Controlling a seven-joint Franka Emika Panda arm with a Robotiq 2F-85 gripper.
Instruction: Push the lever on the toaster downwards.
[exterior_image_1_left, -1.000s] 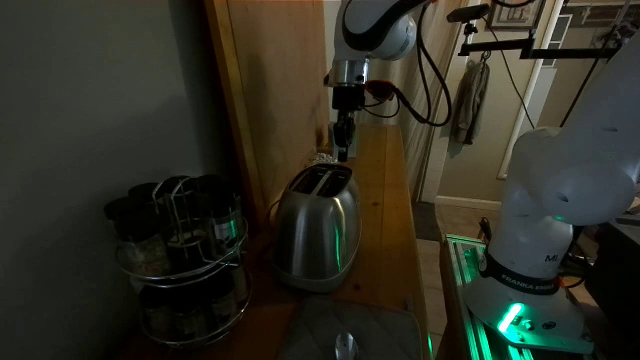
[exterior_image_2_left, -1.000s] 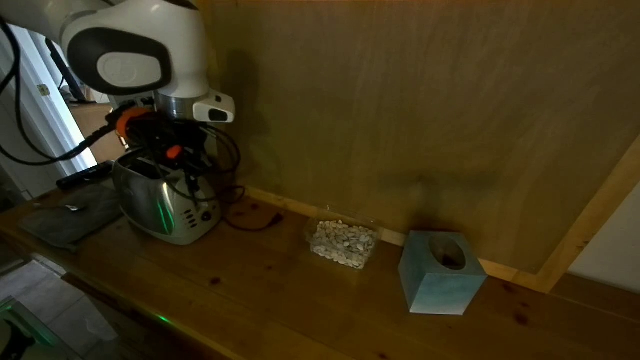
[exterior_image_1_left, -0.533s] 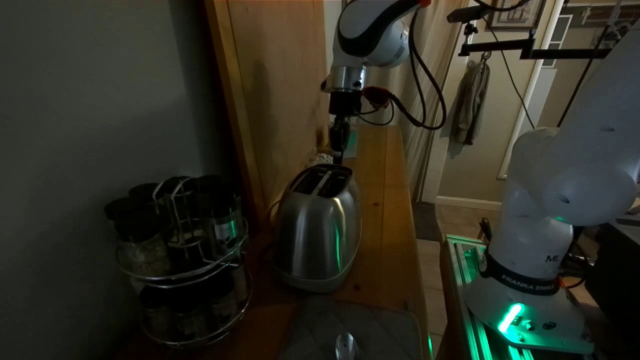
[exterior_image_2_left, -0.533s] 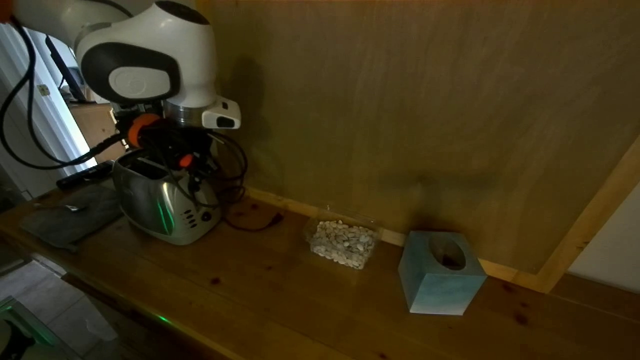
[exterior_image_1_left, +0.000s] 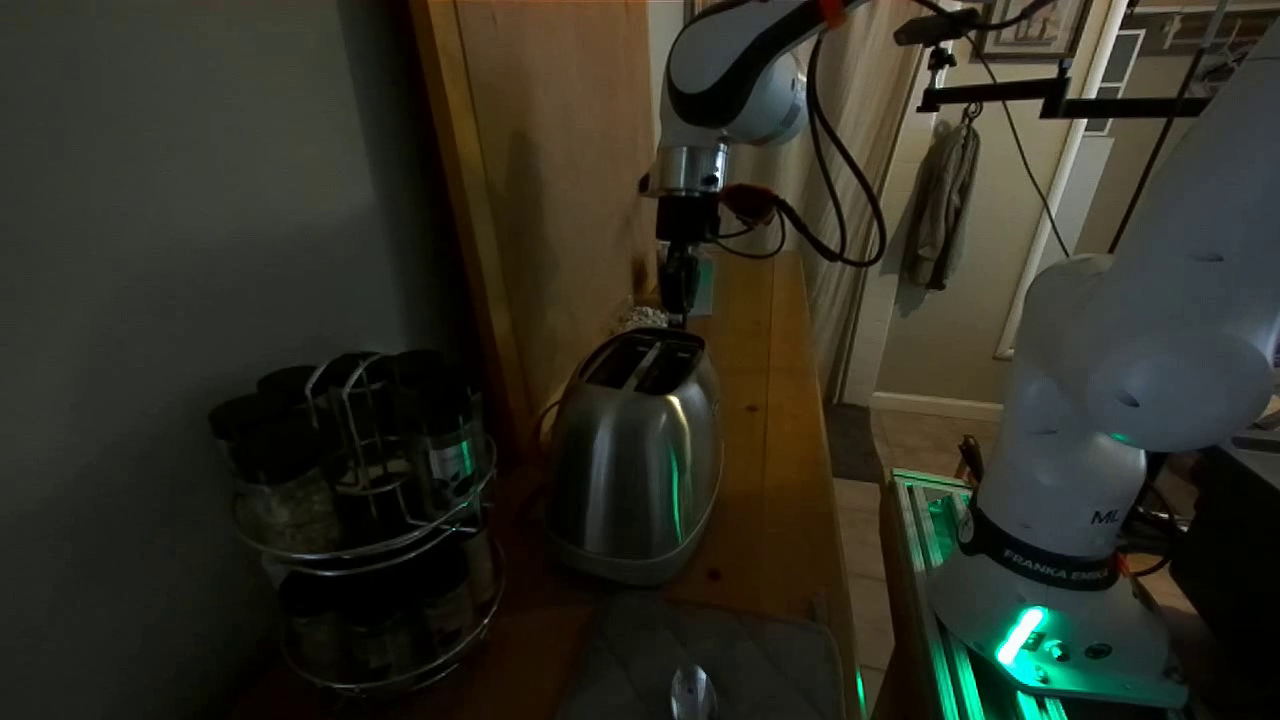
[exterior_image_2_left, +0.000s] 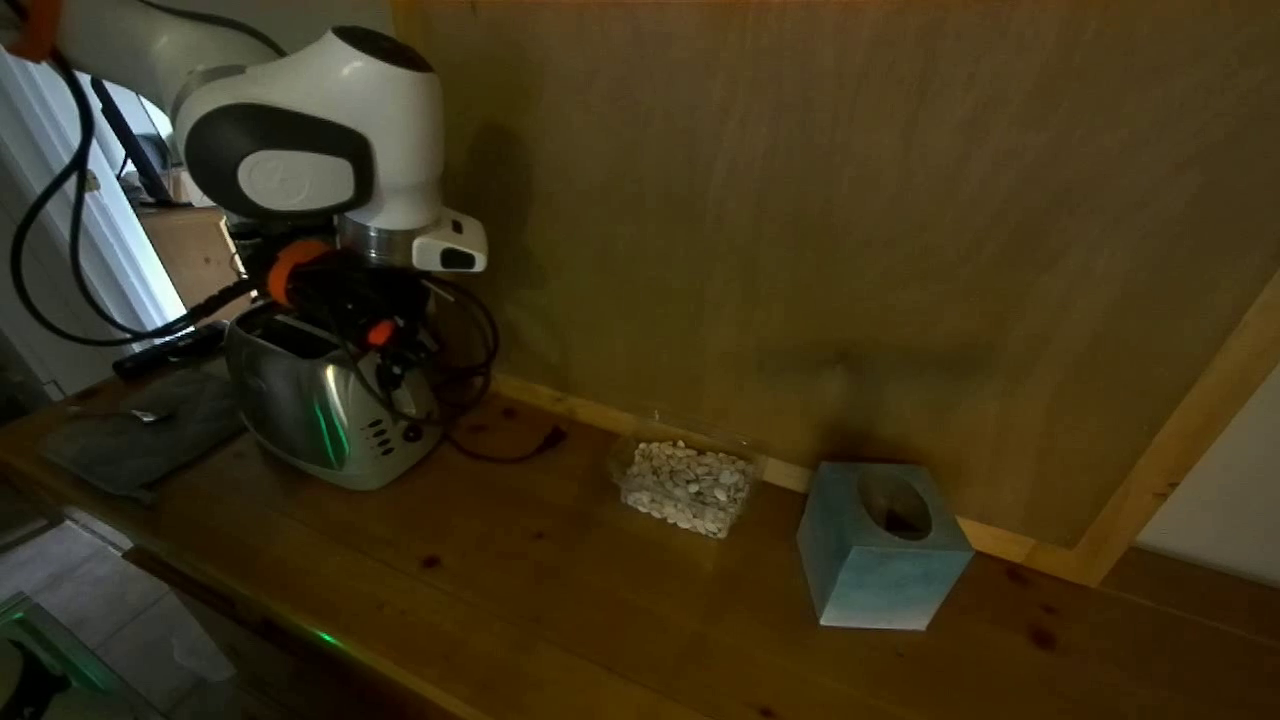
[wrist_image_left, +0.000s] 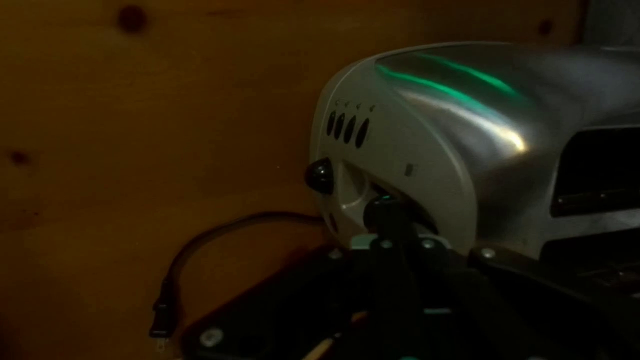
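The silver toaster (exterior_image_1_left: 630, 490) stands on the wooden counter and shows in both exterior views (exterior_image_2_left: 290, 405). In the wrist view, its pale end panel (wrist_image_left: 395, 130) carries several dark oval buttons and a black knob (wrist_image_left: 320, 176). The black lever (wrist_image_left: 374, 212) sits by a dark slot in that panel, partly hidden behind my fingertips. My gripper (wrist_image_left: 395, 225) is shut, fingers together, pointing down over the lever end. In both exterior views, my gripper (exterior_image_1_left: 680, 315) is at that end of the toaster (exterior_image_2_left: 395, 372). Whether the fingertips touch the lever cannot be told.
A wire rack of black-lidded jars (exterior_image_1_left: 370, 540) and a grey mat (exterior_image_1_left: 640, 660) with a spoon (exterior_image_1_left: 692, 690) are near the toaster. A loose plug cord (exterior_image_2_left: 510, 457), a box of pebbles (exterior_image_2_left: 690, 488) and a blue tissue box (exterior_image_2_left: 885, 570) lie along the wooden panel (exterior_image_2_left: 800, 250).
My arm and gripper have come down toward the lever end of the toaster. They have also shifted rightward in one exterior view and slightly leftward in another. The toaster has not moved.
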